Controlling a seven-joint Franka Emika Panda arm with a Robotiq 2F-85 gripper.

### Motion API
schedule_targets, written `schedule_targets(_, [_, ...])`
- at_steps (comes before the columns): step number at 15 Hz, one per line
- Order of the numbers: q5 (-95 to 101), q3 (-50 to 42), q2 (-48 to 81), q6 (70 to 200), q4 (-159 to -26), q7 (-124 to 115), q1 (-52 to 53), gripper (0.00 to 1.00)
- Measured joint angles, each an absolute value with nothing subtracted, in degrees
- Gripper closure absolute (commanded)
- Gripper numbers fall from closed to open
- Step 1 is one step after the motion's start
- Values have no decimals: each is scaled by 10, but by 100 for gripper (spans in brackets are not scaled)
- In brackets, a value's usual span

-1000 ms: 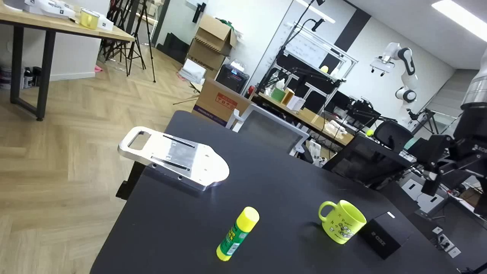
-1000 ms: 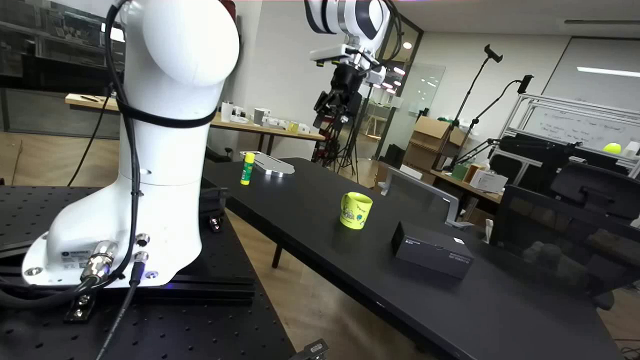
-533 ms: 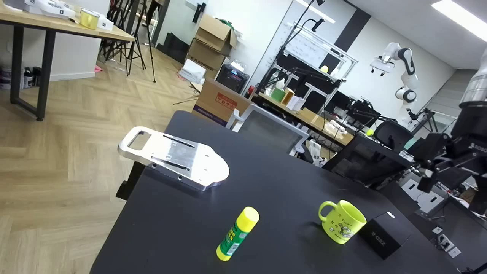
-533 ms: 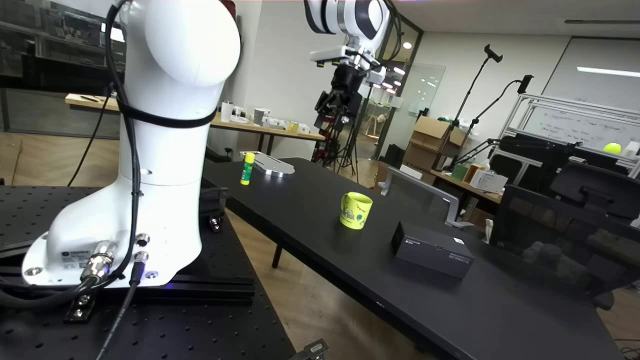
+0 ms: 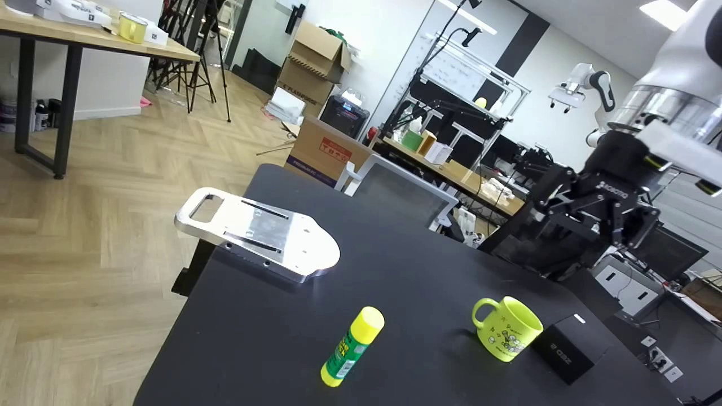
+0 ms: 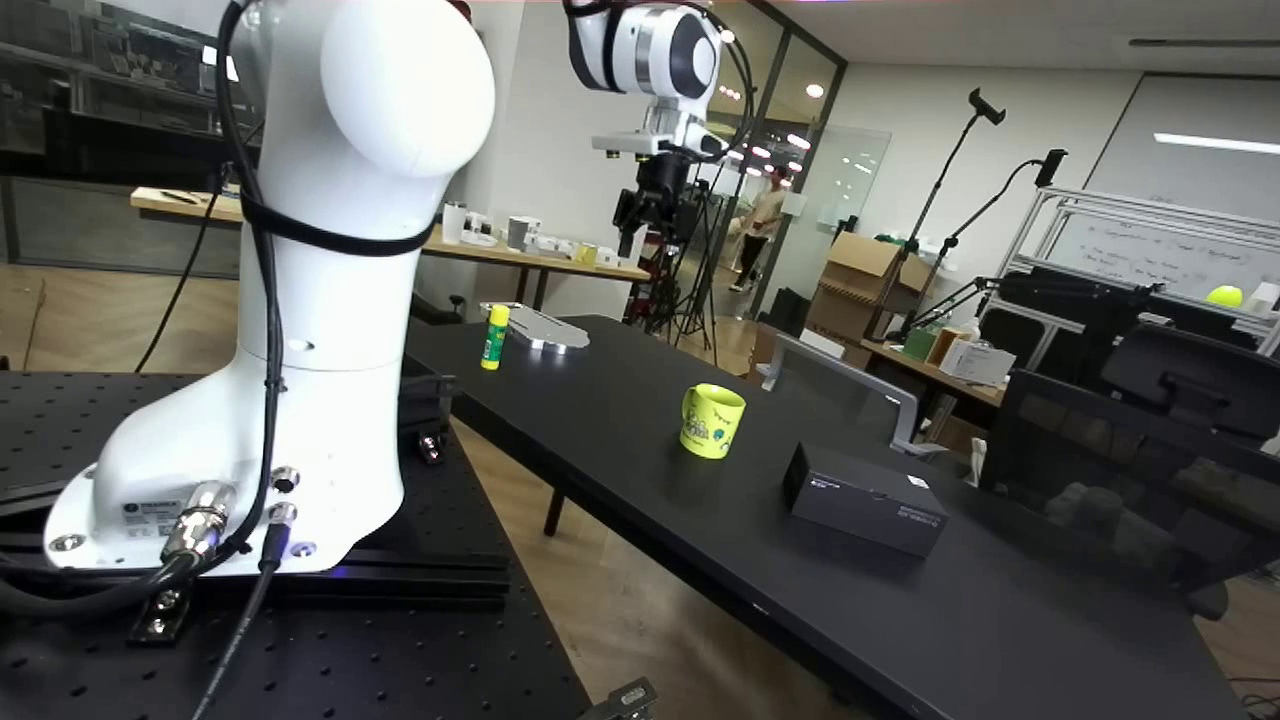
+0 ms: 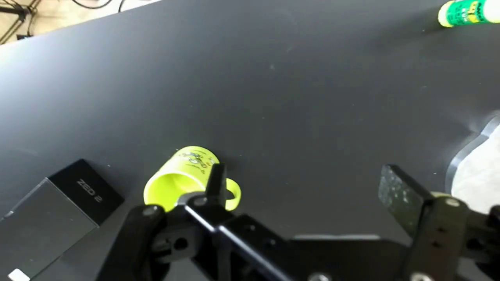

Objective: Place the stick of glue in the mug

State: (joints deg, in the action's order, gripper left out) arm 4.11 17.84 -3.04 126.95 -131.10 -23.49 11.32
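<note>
Your hand [image 7: 302,179] hangs above the surface [image 5: 406,270], its fingers [image 7: 400,195] wide apart, with bare dark surface showing through the gap between them. The glue stick [image 5: 351,348] stands upright on that surface, yellow cap up, its green label partly turned to the camera. The mug [image 5: 503,331], also upright, is well apart from it.

In an exterior view, make the mug the centre of your dial: the glue stick is at nine o'clock, the mug's handle points to ten, the black box [image 5: 572,349] sits between three and four, and your hand is at one. From the glue stick, you find the silver metal plate [image 5: 265,234] at eleven o'clock, its end with the cut-out reaching out past the edge of the surface.

In an exterior view the white arm [image 6: 320,310] rises at nine o'clock of your frame; there, from the mug, the glue stick is at ten o'clock and the black box at four, near the mug but apart. Your hand is between eleven and twelve.

In your wrist view, reckon from the gap: the mug is at nine o'clock, partly covered by a finger; the black box is farther out the same way. The glue stick is between one and two, cut off by the frame's edge, and the metal plate is at three.
</note>
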Motion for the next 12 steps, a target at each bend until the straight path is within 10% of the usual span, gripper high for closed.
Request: schedule_targets(12, [101,213,149,1321,-1183,-249,265,0])
